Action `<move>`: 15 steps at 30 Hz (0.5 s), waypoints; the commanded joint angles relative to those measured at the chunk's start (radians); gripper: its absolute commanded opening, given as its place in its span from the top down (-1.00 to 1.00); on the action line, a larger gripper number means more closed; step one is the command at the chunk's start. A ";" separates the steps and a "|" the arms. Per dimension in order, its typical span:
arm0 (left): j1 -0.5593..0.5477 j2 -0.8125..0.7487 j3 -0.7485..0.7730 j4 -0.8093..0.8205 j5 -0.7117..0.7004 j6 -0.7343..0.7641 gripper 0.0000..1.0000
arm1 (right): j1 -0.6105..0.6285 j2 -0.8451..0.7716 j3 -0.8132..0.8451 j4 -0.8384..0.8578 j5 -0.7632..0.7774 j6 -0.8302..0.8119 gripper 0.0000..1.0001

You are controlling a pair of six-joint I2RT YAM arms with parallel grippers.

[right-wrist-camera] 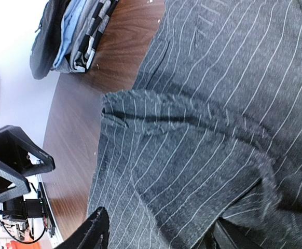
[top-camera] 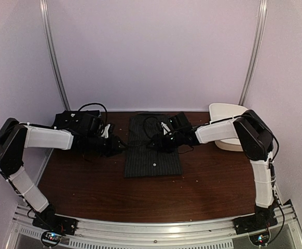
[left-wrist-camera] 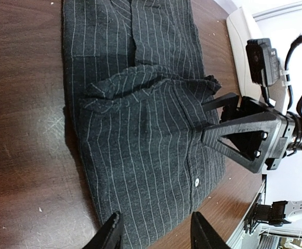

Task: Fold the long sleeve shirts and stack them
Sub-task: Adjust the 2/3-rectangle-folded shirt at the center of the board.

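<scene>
Left gripper (left-wrist-camera: pixel 157 223): jaws stood apart and held nothing; it hung by the shirt's left edge, about halfway up, well above the table.
Right gripper (right-wrist-camera: pixel 161 218): jaws were also spread, with a raised ridge of cloth lying between them about midway across the shirt; no pinch on it showed.
Pinstriped shirt (top-camera: pixel 153 158): it lay flat in the middle of the table (top-camera: pixel 88 192), collar towards the far wall and hem towards the arms. The sides were already turned in, so the outline was a narrow rectangle.
Cross ridge: a rumpled fold ran across the shirt about halfway up, just where the right gripper sat.
White button (left-wrist-camera: pixel 198 181): one small button showed on the front placket, below the ridge.
Done so far: the lengthwise folds looked finished, judging by the straight side edges.
Left to do: probably the crosswise fold, end over end, then the carry to the pile.
Pile of folded clothes (right-wrist-camera: pixel 73 36): it sat at the far left of the table, well apart from the shirt, with dark, grey and blue layers. Which of these were long-sleeve shirts could not be told.
White tub (top-camera: pixel 229 111): it stood at the far right, behind the right arm.
Writing: no brand, label or lettering could be read in any view.
</scene>
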 commanded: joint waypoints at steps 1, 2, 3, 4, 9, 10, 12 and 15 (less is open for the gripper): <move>-0.004 -0.007 -0.008 0.044 0.011 0.002 0.11 | -0.023 0.035 0.060 0.046 -0.050 0.001 -0.29; -0.004 -0.007 -0.008 0.044 0.011 0.002 0.11 | -0.027 0.041 0.071 0.046 -0.063 -0.003 -0.30; -0.004 -0.008 -0.008 0.044 0.012 0.002 0.11 | -0.028 0.045 0.081 0.045 -0.071 -0.005 -0.31; -0.004 -0.008 -0.008 0.044 0.013 0.002 0.11 | -0.029 0.049 0.091 0.043 -0.074 -0.009 -0.32; -0.004 -0.009 -0.005 0.044 0.017 0.001 0.11 | -0.033 0.085 0.139 0.054 -0.124 -0.014 -0.33; -0.004 -0.009 -0.004 0.044 0.017 0.001 0.11 | -0.034 0.086 0.147 0.062 -0.132 -0.016 -0.33; -0.004 -0.011 -0.004 0.042 0.017 0.001 0.11 | -0.034 0.086 0.161 0.071 -0.140 -0.024 -0.35; -0.004 -0.009 -0.006 0.042 0.019 0.001 0.12 | -0.034 0.082 0.185 0.070 -0.153 -0.048 -0.35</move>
